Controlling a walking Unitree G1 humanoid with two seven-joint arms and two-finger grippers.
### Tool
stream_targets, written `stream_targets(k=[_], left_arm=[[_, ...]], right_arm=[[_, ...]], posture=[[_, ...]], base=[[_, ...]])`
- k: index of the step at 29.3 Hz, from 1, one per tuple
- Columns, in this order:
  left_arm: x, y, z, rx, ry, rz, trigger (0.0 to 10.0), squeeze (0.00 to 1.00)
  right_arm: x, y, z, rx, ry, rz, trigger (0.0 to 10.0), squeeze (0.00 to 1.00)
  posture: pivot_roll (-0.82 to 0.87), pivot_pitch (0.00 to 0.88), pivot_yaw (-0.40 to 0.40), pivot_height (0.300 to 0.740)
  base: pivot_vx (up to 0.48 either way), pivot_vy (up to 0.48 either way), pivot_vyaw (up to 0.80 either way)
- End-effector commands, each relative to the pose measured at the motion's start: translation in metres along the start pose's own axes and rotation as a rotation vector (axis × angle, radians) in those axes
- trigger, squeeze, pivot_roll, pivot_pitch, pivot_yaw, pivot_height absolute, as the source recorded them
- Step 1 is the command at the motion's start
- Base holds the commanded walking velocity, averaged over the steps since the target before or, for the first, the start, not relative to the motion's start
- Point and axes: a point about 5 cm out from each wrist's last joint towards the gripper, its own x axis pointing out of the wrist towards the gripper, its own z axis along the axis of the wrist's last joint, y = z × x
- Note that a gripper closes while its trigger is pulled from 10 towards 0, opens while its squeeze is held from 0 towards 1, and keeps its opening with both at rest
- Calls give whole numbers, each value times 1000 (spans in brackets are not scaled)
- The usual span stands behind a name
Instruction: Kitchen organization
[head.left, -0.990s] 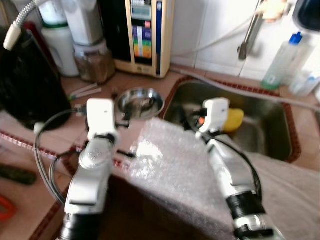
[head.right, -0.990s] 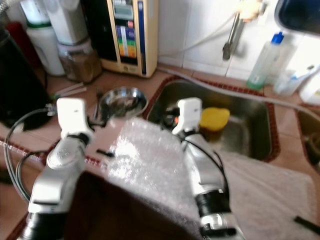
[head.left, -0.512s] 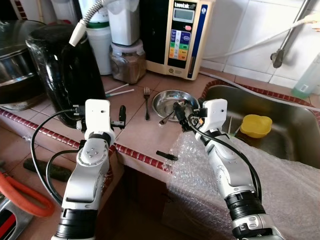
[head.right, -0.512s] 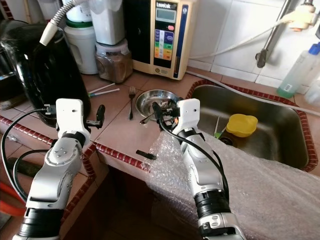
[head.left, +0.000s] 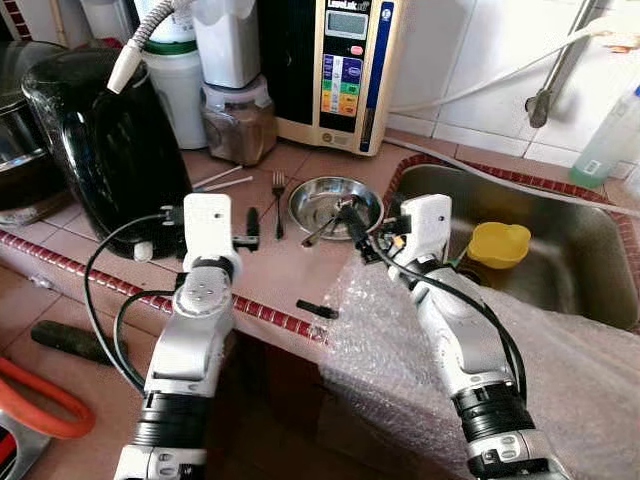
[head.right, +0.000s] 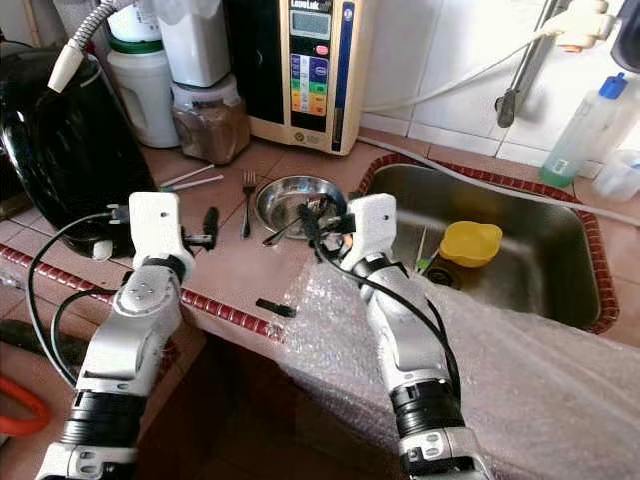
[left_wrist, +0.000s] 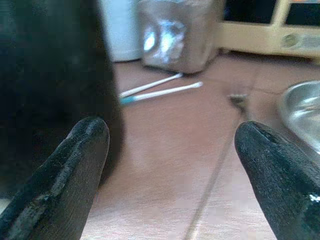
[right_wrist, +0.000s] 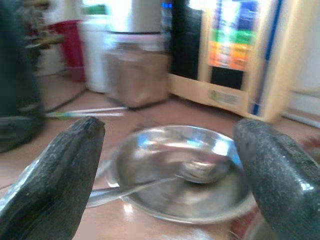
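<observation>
On the tiled counter (head.left: 280, 275) a steel bowl (head.left: 335, 205) stands just beside the sink (head.left: 540, 270), with a spoon (right_wrist: 165, 182) lying in it and over its rim. The right gripper (head.left: 352, 225) hovers at the bowl's 4 o'clock edge, its fingers (right_wrist: 55, 170) spread wide apart and holding nothing. The left gripper (head.left: 252, 225) hangs above the counter, also opened wide and empty, with a fork (head.left: 279, 190) just at its 1 o'clock and a black kettle (head.left: 105, 140) at its 9 o'clock. A yellow cup (head.left: 498, 243) sits in the sink. Bubble wrap (head.left: 400, 340) covers the counter edge below the right arm.
</observation>
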Motion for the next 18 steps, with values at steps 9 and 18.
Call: stream_targets(k=[9, 18], left_arm=[[27, -7, -7, -2, 61, -31, 10000, 0], [41, -18, -9, 5, 84, -93, 10000, 0]], right_arm=[[-2, 10, 4, -98, 68, 89, 10000, 0], [-9, 9, 6, -72, 64, 63, 10000, 0]], posture=[[8, 0, -6, 740], [-20, 0, 9, 740]], base=[[0, 0, 0], [0, 0, 0]])
